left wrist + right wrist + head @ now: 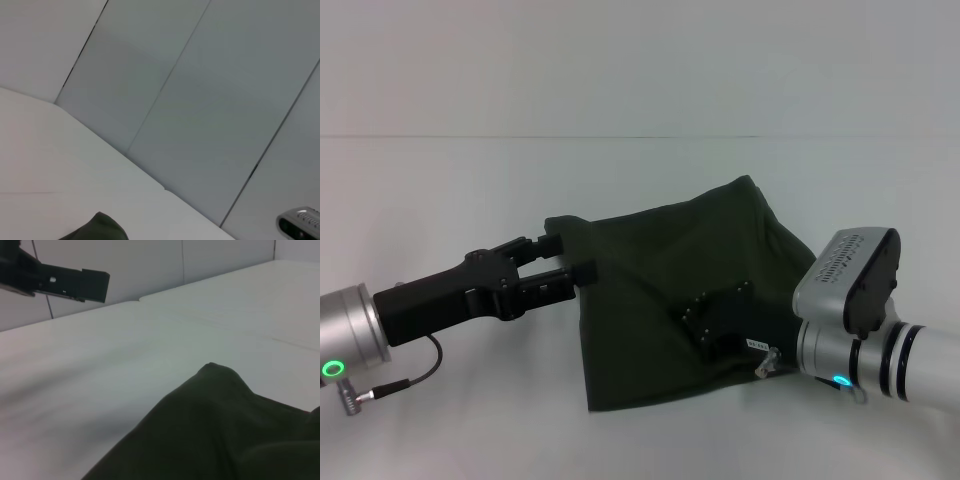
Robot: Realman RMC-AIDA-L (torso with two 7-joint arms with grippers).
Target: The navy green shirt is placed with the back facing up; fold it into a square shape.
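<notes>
Counting from the left: two arms, two grippers, one garment, nothing more on the table (440, 180).

The left gripper (566, 257) reaches in from the left side, black, on a silver wrist with a green light. Its two fingers stand a small way apart, one above the other in the head view, their tips at the far-left corner of the navy green shirt (670, 300). No cloth lies pinched between them; they meet the edge of the fabric and seem to be at it or just over it.

The shirt lies in the middle of the table, already doubled into a rough four-sided shape, plain dark olive, with one corner humped up at the far side and soft creases running across it. No lettering shows. In the right wrist view the same cloth (215, 430) rises as a dark mound in the foreground, and the other arm's finger (75, 282) hangs beyond it.

The right gripper (720, 312) rests low upon the right part of the shirt, black against dark cloth; whether its fingers are parted or closed I cannot tell. Behind it sits the grey wrist housing with a blue-green light.

The table is flat, white and matte, with a faint seam across it. Behind stand pale grey wall panels (200, 100) divided by thin dark joints.
</notes>
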